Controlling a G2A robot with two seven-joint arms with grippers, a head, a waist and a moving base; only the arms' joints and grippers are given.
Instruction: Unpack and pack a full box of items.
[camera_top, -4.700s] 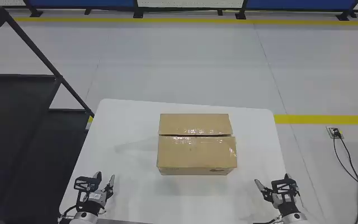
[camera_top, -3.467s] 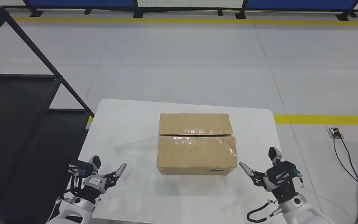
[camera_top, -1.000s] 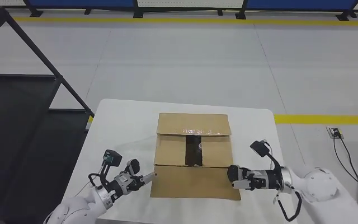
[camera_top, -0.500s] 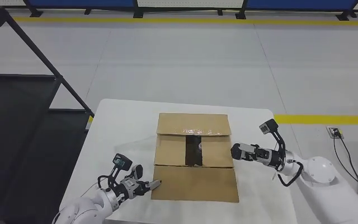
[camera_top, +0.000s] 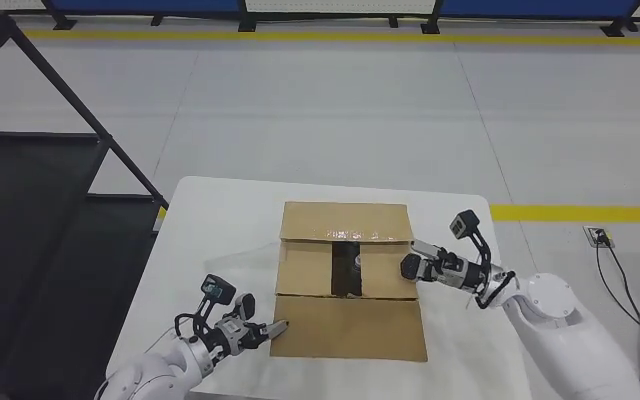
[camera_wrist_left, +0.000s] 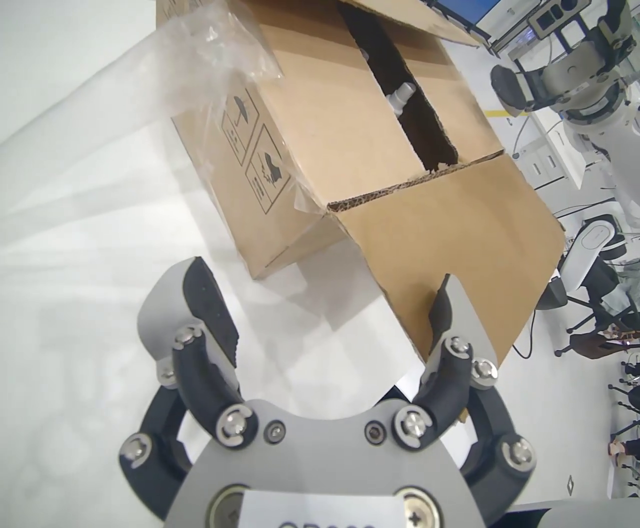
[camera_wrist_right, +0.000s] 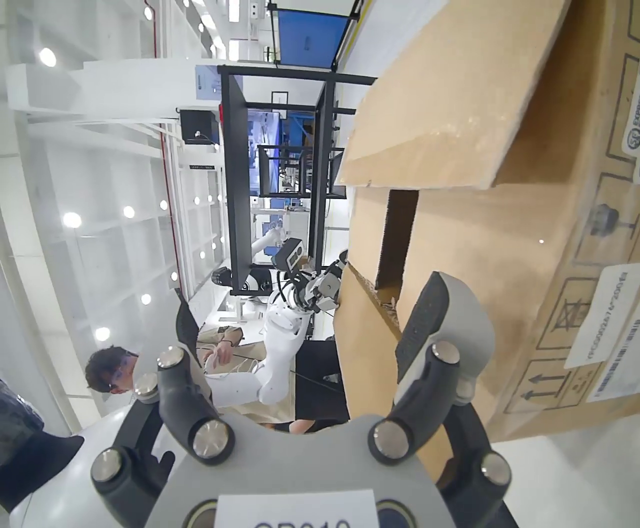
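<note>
A brown cardboard box (camera_top: 345, 270) sits in the middle of a white desk (camera_top: 220, 250), at the centre of the top view. Its near outer flap (camera_top: 347, 328) is folded out flat toward the bottom of the frame, and the far outer flap (camera_top: 346, 222) is still over the far part of the box top. The two inner flaps are shut, with a dark gap (camera_top: 345, 268) between them. In the left wrist view a small white cap (camera_wrist_left: 400, 97) shows inside that gap, and loose clear tape (camera_wrist_left: 220, 50) hangs from the box's side. The left gripper (camera_top: 268, 331), at lower left in the top view, is released with its jaws wide, and one finger rests at the corner of the folded-out flap. The right gripper (camera_top: 410, 267), right of centre, is at the box's right edge. Its jaws look spread with a cardboard edge between them, though one fingertip is hard to make out. The task appears to be at its start: only the near outer flap is open, the inner flaps are closed, and nothing is out on the desk. All of the unpacking and repacking remains. Apart from the cap, the contents are hidden.
</note>
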